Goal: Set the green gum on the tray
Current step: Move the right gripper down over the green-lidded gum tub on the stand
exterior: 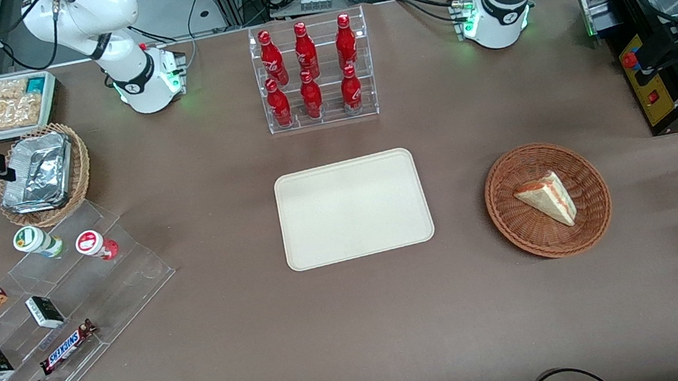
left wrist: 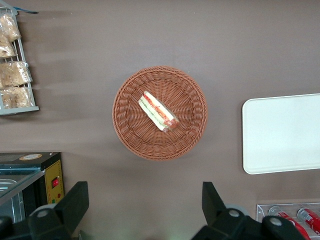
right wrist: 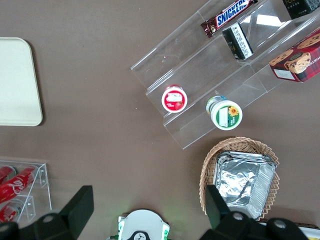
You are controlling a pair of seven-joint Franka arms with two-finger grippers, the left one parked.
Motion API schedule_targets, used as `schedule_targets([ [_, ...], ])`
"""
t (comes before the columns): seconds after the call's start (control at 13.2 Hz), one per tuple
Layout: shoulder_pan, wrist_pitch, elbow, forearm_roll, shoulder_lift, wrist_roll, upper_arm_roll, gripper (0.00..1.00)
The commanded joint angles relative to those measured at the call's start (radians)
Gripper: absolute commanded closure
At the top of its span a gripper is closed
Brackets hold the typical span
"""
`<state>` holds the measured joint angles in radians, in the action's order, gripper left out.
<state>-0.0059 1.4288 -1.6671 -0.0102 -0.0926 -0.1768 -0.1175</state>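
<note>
Tool (right wrist: 145, 210) tips in view, spread wide above green gum (right wrist: 226, 113).

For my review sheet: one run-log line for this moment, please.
phase: before pickup | gripper: open, high above table, holding nothing | green gum: on clear stepped stand beside red gum | tray: bare

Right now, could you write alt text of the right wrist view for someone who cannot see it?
The open gripper hangs above a brown table, with the green gum standing beside a red-lidded gum bottle on a clear stepped display. The cream tray lies bare.
</note>
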Motion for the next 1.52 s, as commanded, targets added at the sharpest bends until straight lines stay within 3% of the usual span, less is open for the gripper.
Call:
schedule_targets([
  [0.0, 0.012, 0.016, -0.011, 0.01, -0.012, 0.037, -0.005, 0.01],
  [0.3, 0.009, 0.021, -0.034, 0.015, 0.007, 0.002, -0.005, 0.0],
  [0.68, -0.009, 0.18, -0.193, 0.035, -0.016, -0.17, -0.014, 0.0],
  [1.44, -0.016, 0.547, -0.446, 0.032, -0.036, -0.693, -0.168, 0.0],
])
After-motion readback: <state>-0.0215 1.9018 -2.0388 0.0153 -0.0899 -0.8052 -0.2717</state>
